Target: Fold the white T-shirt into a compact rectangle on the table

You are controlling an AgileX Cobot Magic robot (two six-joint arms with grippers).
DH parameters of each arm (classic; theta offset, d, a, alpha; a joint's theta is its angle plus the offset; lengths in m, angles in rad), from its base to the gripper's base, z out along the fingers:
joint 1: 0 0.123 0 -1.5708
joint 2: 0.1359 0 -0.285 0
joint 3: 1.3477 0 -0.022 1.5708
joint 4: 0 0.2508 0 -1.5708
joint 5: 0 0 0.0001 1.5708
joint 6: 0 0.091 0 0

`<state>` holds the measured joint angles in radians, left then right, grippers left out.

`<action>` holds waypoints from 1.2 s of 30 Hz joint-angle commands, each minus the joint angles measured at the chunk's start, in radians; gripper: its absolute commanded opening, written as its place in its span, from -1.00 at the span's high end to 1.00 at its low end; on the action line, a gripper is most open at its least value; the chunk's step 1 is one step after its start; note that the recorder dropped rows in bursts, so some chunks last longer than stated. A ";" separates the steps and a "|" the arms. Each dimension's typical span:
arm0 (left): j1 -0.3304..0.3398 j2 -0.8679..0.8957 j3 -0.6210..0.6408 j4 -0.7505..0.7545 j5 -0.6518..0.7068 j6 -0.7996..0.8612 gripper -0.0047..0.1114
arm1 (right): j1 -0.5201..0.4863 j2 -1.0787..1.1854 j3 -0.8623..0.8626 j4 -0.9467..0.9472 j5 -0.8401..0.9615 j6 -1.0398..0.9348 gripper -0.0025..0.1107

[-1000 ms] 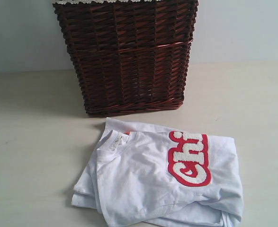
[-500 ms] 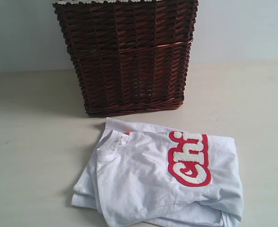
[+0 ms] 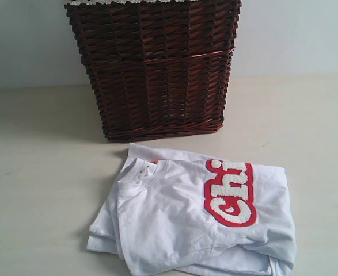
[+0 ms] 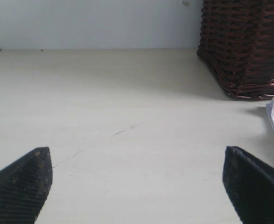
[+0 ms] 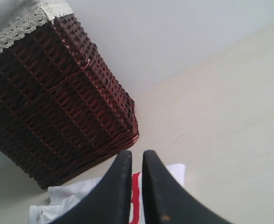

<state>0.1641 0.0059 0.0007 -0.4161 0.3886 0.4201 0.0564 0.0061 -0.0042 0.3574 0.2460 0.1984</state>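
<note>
The white T-shirt (image 3: 197, 218) lies folded, a bit rumpled, on the desk (image 3: 36, 201), just in front of the dark wicker basket (image 3: 157, 69), red lettering up. The left fingers (image 4: 22, 186) are spread wide over bare desk, holding nothing. The right fingers (image 5: 120, 186) are pressed almost together and empty, near the shirt.

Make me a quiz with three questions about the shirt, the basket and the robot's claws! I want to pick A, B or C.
1. The white T-shirt lies near the wicker basket. On what? A) a chair B) a bed C) the table
2. What colour surrounds its letters? A) blue B) red C) green
3. The left gripper is: A) open B) shut on the shirt C) shut on the basket
Answers: 1 C, the cream tabletop shows around it; 2 B, red edges the white letters; 3 A, its fingers stand far apart with nothing between.
</note>
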 commanded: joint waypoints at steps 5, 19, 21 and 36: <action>0.001 -0.006 -0.001 -0.008 -0.004 -0.008 -0.70 | -0.005 -0.006 0.004 -0.343 -0.009 0.144 0.77; 0.001 -0.006 -0.001 -0.008 -0.004 -0.008 -0.70 | -0.005 -0.006 0.004 -0.375 0.034 -0.106 0.77; 0.001 -0.006 -0.001 -0.008 -0.004 -0.008 -0.70 | -0.005 -0.006 0.004 -0.375 0.034 -0.121 0.77; 0.001 -0.006 -0.001 -0.008 -0.004 -0.008 -0.70 | -0.005 -0.006 0.004 -0.370 0.034 -0.120 0.77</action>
<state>0.1641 0.0059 0.0007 -0.4161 0.3904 0.4201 0.0564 0.0061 -0.0042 -0.0096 0.2800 0.0822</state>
